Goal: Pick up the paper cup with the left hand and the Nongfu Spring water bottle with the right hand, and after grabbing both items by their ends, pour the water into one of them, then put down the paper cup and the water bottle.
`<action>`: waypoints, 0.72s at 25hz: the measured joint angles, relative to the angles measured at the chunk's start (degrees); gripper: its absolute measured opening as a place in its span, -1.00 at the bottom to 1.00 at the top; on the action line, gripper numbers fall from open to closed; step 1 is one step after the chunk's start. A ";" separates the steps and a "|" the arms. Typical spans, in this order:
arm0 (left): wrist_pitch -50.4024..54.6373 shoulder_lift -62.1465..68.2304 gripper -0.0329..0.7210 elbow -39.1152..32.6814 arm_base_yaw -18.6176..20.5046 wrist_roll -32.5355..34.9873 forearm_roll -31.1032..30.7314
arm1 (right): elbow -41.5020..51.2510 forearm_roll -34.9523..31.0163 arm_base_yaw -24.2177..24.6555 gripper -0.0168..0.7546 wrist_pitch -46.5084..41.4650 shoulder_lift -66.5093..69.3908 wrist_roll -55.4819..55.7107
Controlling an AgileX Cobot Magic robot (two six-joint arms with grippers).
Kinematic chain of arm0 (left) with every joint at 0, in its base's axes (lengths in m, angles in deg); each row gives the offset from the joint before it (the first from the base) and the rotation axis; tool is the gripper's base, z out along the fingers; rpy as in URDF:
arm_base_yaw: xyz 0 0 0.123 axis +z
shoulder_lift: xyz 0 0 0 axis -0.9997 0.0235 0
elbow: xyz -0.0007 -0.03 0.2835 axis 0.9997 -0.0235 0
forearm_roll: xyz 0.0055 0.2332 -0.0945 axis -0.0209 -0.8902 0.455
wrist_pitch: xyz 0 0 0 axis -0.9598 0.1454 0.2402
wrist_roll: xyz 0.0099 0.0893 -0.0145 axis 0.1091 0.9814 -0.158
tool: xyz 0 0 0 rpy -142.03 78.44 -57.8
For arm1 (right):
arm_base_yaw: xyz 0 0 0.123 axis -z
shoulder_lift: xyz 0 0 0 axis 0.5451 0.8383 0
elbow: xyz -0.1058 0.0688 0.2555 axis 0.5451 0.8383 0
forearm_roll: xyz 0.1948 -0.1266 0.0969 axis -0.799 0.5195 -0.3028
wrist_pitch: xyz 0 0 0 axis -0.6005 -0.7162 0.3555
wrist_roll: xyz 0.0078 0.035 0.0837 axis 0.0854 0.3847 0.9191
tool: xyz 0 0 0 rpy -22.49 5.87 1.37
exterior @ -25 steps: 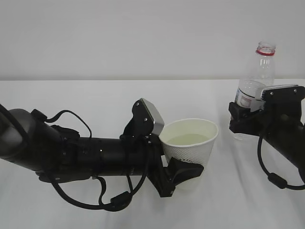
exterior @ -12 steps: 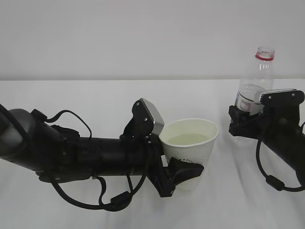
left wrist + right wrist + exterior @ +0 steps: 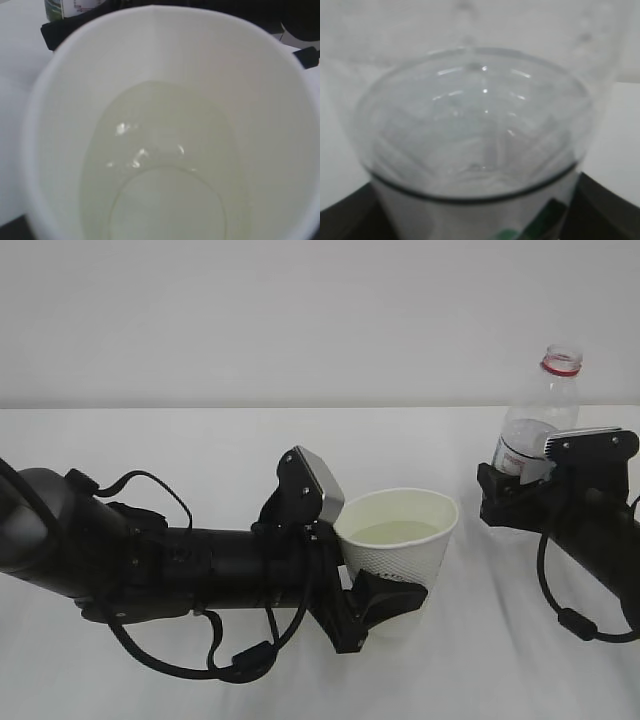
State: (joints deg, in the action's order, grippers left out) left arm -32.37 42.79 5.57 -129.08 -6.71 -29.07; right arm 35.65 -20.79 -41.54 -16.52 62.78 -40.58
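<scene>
Paper cup: sitting upright a little right of the scene's middle, toward the near edge of the tabletop; its white dimpled wall is showing beside the black jaws, and whether its base is touching the tabletop I cannot tell.
Water: lying as a deep, pale pool well up the cup's wall, catching small glints of light in the left wrist view.
Left pincer: holding the paper cup around its lower wall, one black jaw wrapping the near side; the grey plate is standing just left of the cup's rim.
Left arm: reaching in low from the left, lying nearly level over the tabletop, with cables looping under it.
Nongfu Spring water bottle: standing upright at the far right, well apart from the cup, its open mouth and red neck ring rising above the jaws; the label is partly hidden behind them.
Bottle inside: appearing clear and partly full of water in the right wrist view, though that view is blurred.
Right pincer: sitting with its blocky jaws around the bottle's lower body; whether they are pressing it or standing loose of it I cannot tell.
Right arm: coming in from the right edge, its black cable hanging in a loop below.
</scene>
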 joint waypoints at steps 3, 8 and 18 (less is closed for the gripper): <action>0.00 0.00 0.39 0.00 0.00 0.00 0.00 | -0.09 0.00 0.00 0.60 0.00 0.00 0.00; 0.00 0.00 0.39 0.00 0.00 0.00 0.00 | -0.09 0.00 0.00 0.60 0.10 0.00 0.00; 0.00 0.00 0.39 0.00 0.00 0.00 0.36 | -0.09 0.24 0.00 0.61 0.19 -1.28 0.00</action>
State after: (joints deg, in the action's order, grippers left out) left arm -32.37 42.79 5.57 -129.08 -6.71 -28.71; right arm 35.55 -20.55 -41.54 -16.33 61.50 -40.58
